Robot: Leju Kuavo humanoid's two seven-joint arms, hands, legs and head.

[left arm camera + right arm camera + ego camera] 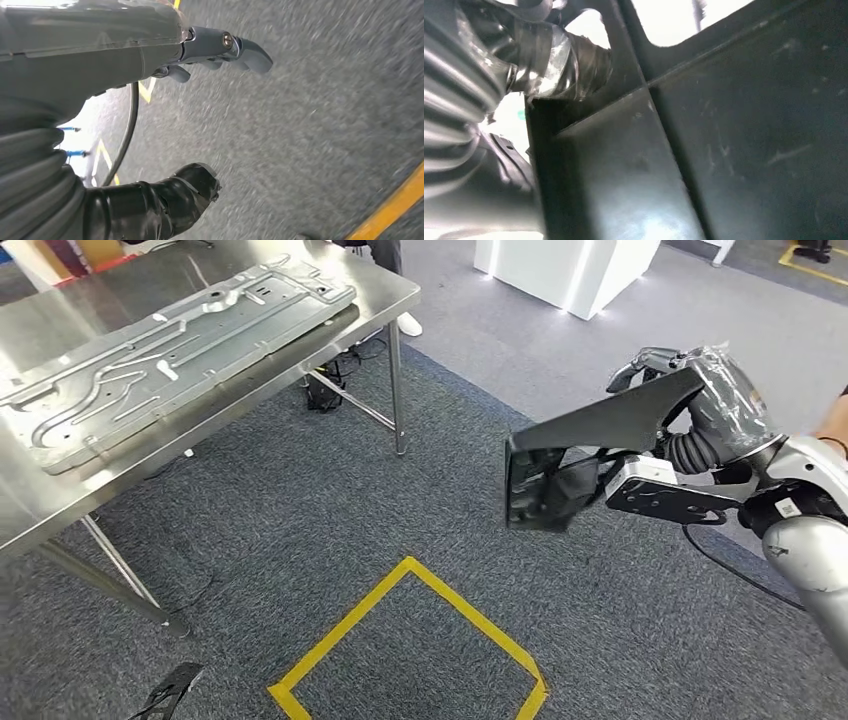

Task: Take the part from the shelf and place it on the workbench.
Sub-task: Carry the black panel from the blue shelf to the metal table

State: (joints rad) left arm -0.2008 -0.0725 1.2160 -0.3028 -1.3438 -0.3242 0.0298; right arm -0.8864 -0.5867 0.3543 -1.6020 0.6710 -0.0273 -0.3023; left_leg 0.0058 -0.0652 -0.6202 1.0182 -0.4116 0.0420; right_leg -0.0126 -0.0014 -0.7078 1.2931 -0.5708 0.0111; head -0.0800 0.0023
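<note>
workbench (60, 490): its far and left parts run off the head view's edge.
part (590, 440): the right hand's (700, 390) fingers show past its upper edge.
carpet (310, 130): blurred beyond the left hand (200, 55).

You've got the steel workbench (370, 290) at upper left, with a stamped metal panel (170, 350) lying flat on top (it runs nearly the bench's length). It stands on grey carpet (330, 490) marked with yellow tape (410, 570).
</note>
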